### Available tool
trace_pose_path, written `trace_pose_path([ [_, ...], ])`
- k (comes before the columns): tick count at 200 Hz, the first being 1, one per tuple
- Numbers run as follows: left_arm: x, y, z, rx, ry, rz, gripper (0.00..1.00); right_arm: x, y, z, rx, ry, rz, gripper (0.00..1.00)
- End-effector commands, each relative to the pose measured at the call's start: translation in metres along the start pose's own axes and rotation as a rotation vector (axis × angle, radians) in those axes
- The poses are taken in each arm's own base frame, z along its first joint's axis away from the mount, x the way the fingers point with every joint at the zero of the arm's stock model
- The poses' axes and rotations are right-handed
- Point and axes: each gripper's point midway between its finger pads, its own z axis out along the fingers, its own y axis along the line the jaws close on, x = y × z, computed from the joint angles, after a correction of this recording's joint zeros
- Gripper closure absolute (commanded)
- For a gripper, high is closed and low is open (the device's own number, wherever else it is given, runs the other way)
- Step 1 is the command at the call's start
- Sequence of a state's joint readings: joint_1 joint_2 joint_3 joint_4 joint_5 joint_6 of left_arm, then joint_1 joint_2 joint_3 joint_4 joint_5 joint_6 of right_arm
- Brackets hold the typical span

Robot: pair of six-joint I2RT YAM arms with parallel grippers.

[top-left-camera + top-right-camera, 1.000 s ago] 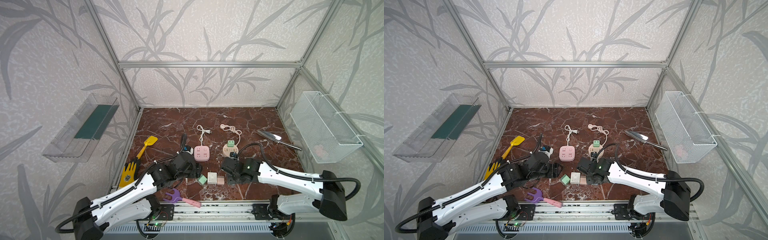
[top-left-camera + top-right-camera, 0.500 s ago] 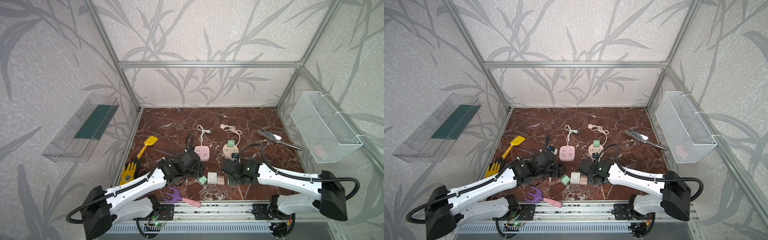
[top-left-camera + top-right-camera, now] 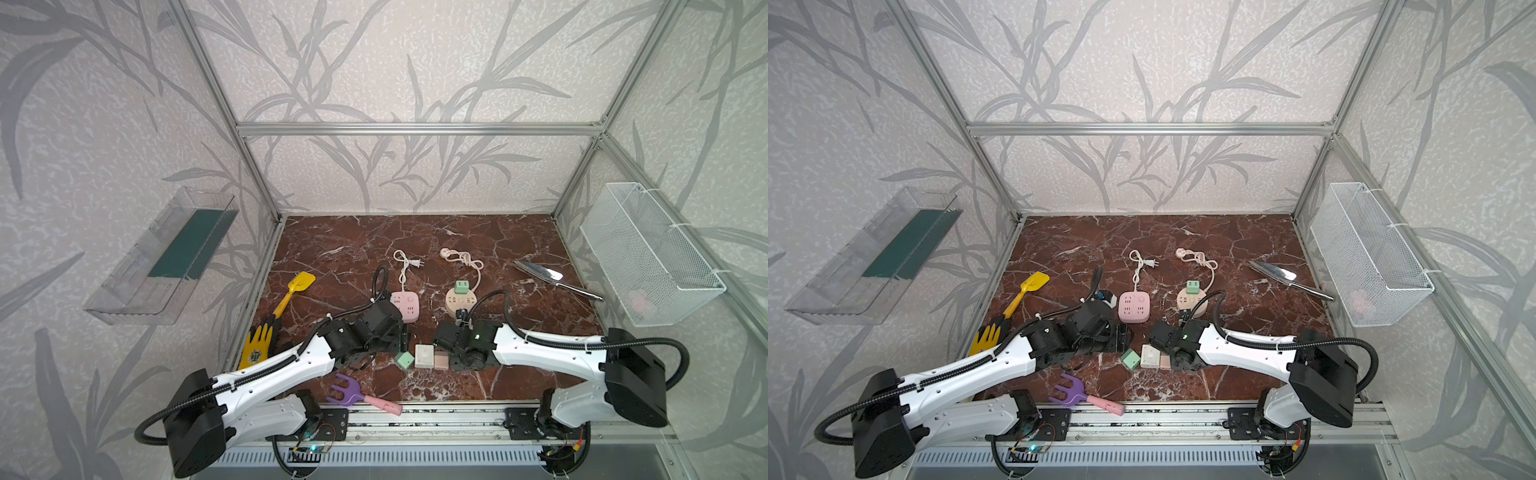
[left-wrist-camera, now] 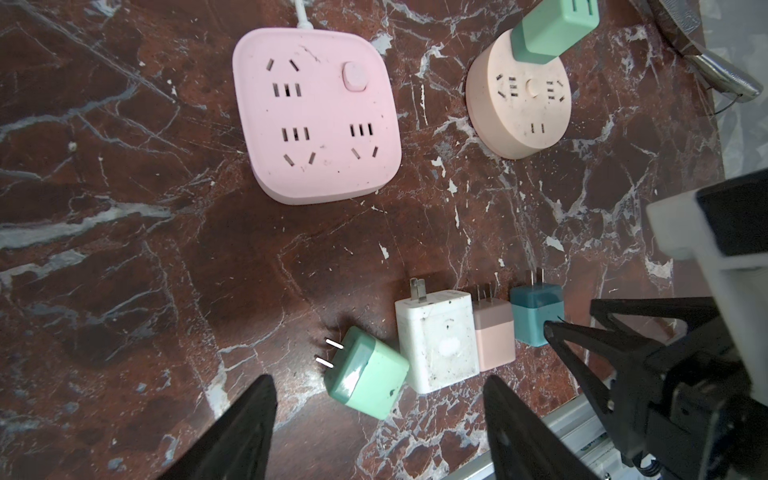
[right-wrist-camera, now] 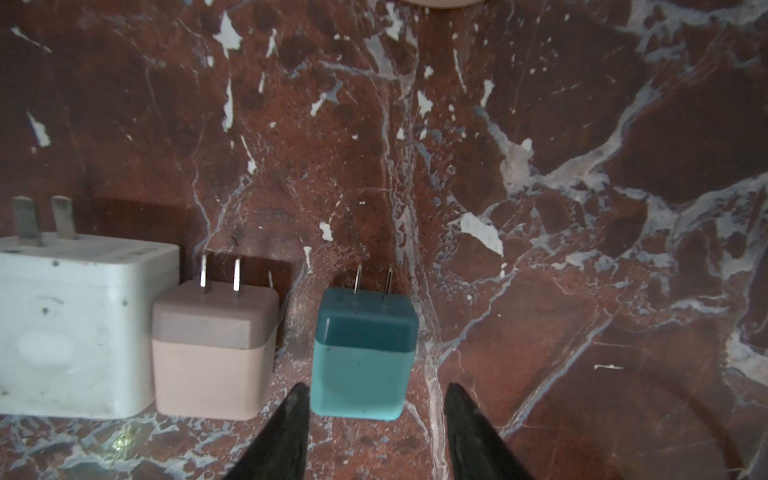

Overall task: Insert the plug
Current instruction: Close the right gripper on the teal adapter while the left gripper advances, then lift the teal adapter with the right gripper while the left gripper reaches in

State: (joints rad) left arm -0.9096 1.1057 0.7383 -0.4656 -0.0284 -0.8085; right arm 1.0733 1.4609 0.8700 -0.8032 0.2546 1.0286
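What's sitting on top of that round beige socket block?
A mint-green plug stands upright on the round beige socket block, at one edge. Its prongs are hidden, presumably pushed into a socket beneath it. The block's other sockets are bare.

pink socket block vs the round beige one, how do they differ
The pink socket block is square, the round beige socket a disc. The pink block's outlets are all free; the beige socket holds a green plug. Pink's button sits in a corner, beige's in the middle. Both lie flat on the table.
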Motion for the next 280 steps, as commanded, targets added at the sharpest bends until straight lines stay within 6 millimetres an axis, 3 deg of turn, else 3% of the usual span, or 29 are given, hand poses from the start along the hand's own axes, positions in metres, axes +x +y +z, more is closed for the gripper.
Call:
trace_pose_path([
  [1,-0.015,-0.008,-0.008,0.022,-0.060,-0.010,0.23,0.003,-0.003,0.008,-0.002,0.023,0.038,0.48],
  [37,-0.013,-0.008,-0.005,0.024,-0.054,-0.020,0.23,0.014,0.001,0.022,-0.058,0.080,0.058,0.47],
  [119,-0.011,-0.005,-0.001,0.017,-0.049,-0.017,0.23,0.012,-0.002,0.038,-0.024,0.125,0.056,0.48],
  [144,-0.011,-0.005,-0.002,0.018,-0.052,-0.017,0.23,0.009,-0.002,0.033,-0.031,0.120,0.038,0.62],
  [154,-0.011,-0.005,-0.003,0.021,-0.052,-0.015,0.23,0.005,0.000,0.026,-0.043,0.108,0.019,0.76],
  [165,-0.010,-0.005,-0.004,0.023,-0.047,-0.011,0.24,0.000,-0.001,0.018,-0.054,0.100,-0.008,1.00],
  [184,-0.005,-0.006,-0.009,0.034,-0.020,-0.003,0.25,-0.010,0.003,-0.005,-0.112,0.063,-0.099,1.00],
  [217,-0.003,-0.027,-0.023,0.125,0.024,0.028,0.25,-0.014,0.036,-0.054,-0.361,0.024,-0.334,1.00],
  [243,-0.011,-0.047,-0.028,0.178,0.043,0.064,0.25,-0.021,0.056,-0.085,-0.493,-0.015,-0.409,1.00],
  [280,-0.019,-0.066,-0.023,0.238,0.038,0.073,0.25,-0.040,0.071,-0.116,-0.544,-0.084,-0.459,1.00],
])
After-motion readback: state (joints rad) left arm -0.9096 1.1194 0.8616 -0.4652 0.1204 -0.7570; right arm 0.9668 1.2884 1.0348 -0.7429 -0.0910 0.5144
